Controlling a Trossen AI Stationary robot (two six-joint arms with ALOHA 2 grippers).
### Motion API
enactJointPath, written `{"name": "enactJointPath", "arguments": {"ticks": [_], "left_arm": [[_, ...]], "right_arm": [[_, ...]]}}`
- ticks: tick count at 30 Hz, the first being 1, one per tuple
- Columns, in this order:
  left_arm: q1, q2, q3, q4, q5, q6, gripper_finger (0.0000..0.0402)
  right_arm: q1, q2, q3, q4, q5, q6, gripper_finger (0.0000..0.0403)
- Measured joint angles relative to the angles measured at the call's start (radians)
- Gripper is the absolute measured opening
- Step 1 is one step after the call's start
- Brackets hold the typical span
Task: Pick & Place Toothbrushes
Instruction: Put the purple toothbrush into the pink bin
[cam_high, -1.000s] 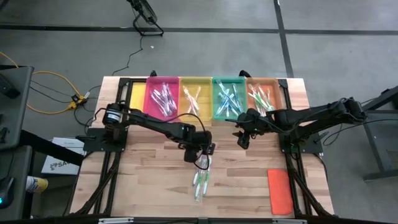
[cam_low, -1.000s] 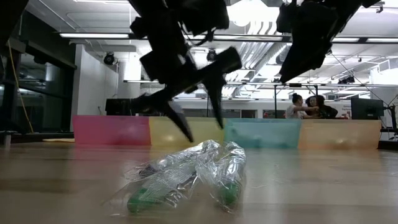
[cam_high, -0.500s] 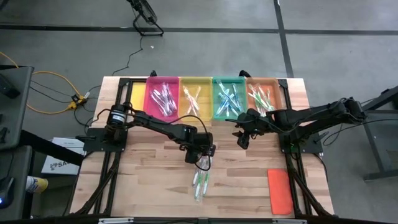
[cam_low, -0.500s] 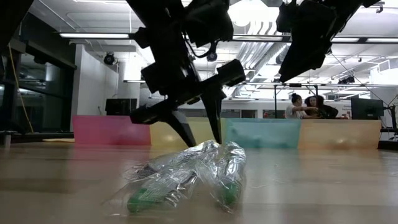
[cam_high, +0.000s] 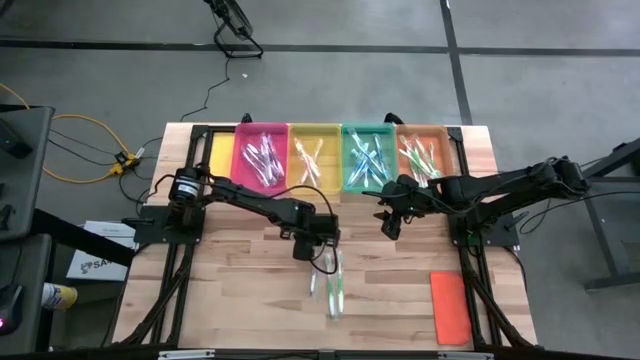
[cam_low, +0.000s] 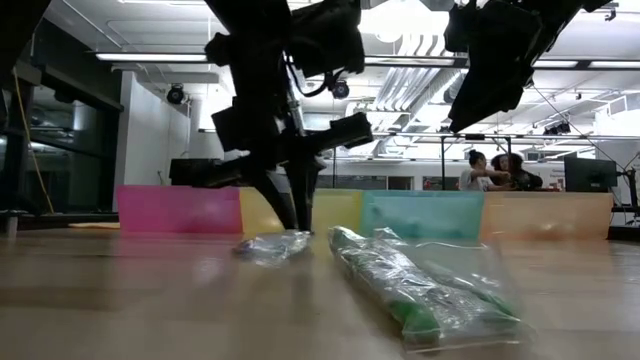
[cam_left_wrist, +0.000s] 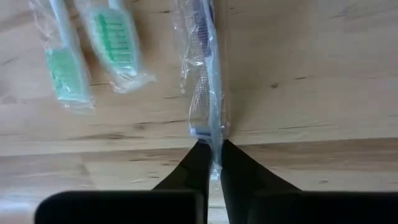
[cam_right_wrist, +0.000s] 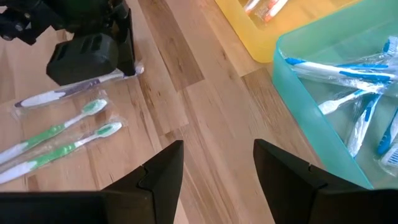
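Three wrapped toothbrushes lie on the bare wooden table (cam_high: 250, 290) in front of the row of trays. One has a purple-and-white handle (cam_left_wrist: 204, 81), and the left gripper (cam_left_wrist: 211, 163) has its two dark fingers pressed together on the end of that brush's clear wrapper, down at the tabletop. In the high view the left gripper (cam_high: 306, 243) sits near the middle of the table, with the toothbrushes (cam_high: 330, 285) stretching away from it toward the front edge. The two green toothbrushes (cam_right_wrist: 56, 143) lie side by side just beside the purple one, each sealed in its own clear sleeve, apart from the gripper. In the low view one green-handled brush in its crinkled wrapper (cam_low: 420, 295) lies close to the camera, while the pinched wrapper (cam_low: 272, 245) rests under the left arm's fingers.

The right gripper (cam_high: 391, 222) hovers above the table near the trays, its fingers spread apart and holding nothing; the right wrist view shows bare wood between its fingers (cam_right_wrist: 163, 171).

Along the back edge stand the pink tray (cam_high: 241, 165), yellow tray (cam_high: 294, 135), teal tray (cam_high: 348, 170) and orange tray (cam_high: 440, 135), each holding more wrapped toothbrushes. A flat orange lid (cam_high: 451, 307) lies near the front right corner. Two people (cam_low: 495, 170) show in the room beyond.
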Motion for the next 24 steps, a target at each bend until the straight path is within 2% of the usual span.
{"name": "enactJointPath", "arguments": {"ticks": [5, 11, 16, 20, 24], "left_arm": [[0.000, -0.029, -0.002, -0.136, -0.032, -0.064, 0.0007], [0.002, -0.104, -0.003, -0.384, -0.214, -0.122, 0.0004], [0.015, -0.207, -0.003, -0.522, -0.351, -0.173, 0.0003], [0.056, -0.310, -0.003, -0.623, -0.443, -0.199, 0.0002], [0.150, -0.415, -0.002, -0.661, -0.525, -0.197, 0.0002]], "right_arm": [[0.000, 0.000, 0.000, -0.004, 0.003, 0.000, 0.0188], [-0.001, 0.000, 0.000, -0.003, 0.004, -0.003, 0.0188], [-0.001, 0.000, 0.000, -0.002, 0.017, -0.003, 0.0188], [-0.001, 0.000, 0.000, -0.003, 0.030, -0.003, 0.0188], [-0.001, 0.000, 0.000, 0.002, 0.030, -0.004, 0.0188]]}}
